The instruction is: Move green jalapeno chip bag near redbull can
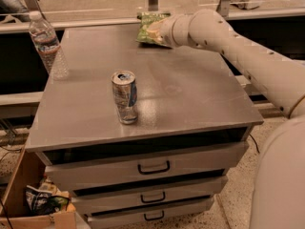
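One view only. It looks down from above the drawer side of the counter (190,99), facing its far edge, near enough that the top fills most of the frame. My arm (248,56) enters from the right; my jaws lie at the far edge, at the green jalapeno chip bag (148,25).
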### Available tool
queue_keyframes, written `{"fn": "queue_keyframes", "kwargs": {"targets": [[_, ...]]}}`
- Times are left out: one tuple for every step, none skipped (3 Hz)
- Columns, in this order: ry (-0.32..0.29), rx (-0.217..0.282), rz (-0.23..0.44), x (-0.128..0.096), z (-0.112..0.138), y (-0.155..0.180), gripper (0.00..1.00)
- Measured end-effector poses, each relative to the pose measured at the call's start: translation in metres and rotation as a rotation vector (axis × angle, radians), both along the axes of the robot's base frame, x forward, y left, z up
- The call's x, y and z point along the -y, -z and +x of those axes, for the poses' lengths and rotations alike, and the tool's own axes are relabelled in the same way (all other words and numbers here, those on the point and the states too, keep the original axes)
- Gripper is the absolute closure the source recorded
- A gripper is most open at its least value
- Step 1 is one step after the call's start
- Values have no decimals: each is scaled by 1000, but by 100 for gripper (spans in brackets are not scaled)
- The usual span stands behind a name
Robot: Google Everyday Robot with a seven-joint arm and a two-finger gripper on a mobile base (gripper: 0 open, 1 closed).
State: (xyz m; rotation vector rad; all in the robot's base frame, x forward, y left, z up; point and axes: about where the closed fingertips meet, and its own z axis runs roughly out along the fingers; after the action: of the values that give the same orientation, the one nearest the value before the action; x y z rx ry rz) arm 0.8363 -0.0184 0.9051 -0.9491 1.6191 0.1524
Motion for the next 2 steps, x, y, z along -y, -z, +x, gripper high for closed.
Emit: {"fn": "queue_keyframes", "kwargs": {"targets": [[33, -11, -17, 15, 8, 7, 14], [89, -31, -26, 39, 12, 18, 0]]}}
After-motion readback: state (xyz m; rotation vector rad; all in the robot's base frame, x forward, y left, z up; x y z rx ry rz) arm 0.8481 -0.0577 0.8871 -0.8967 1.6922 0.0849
